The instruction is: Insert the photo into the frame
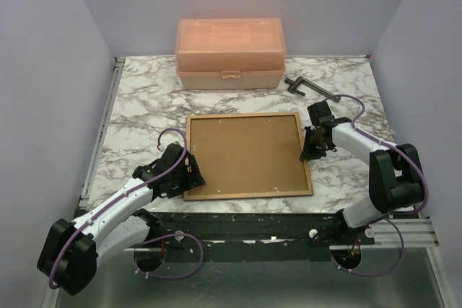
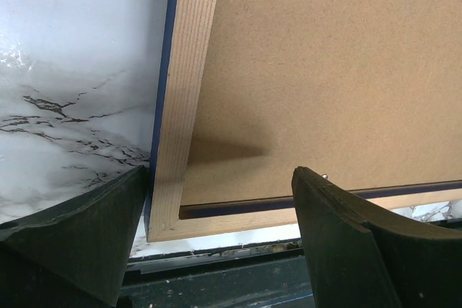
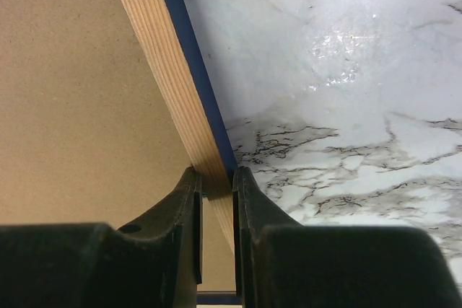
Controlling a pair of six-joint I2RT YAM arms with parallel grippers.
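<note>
The right pincer (image 3: 217, 174) pinched the right rail of the frame (image 3: 170, 63), face down on the bench (image 3: 346, 70); the left pincer (image 2: 222, 172) stood spread astride its near-left corner

Top view: fixed high behind the rig, tilted down and forward; whole white-and-grey marble tabletop (image 1: 144, 99) in shot. Left wrist view: very close, looking down, corner of a thin rectangular tan-wood, navy-edged frame (image 2: 189, 70) at lower left. Right wrist view: equally close, frame rail running down the middle. All three share the frame.
</note>
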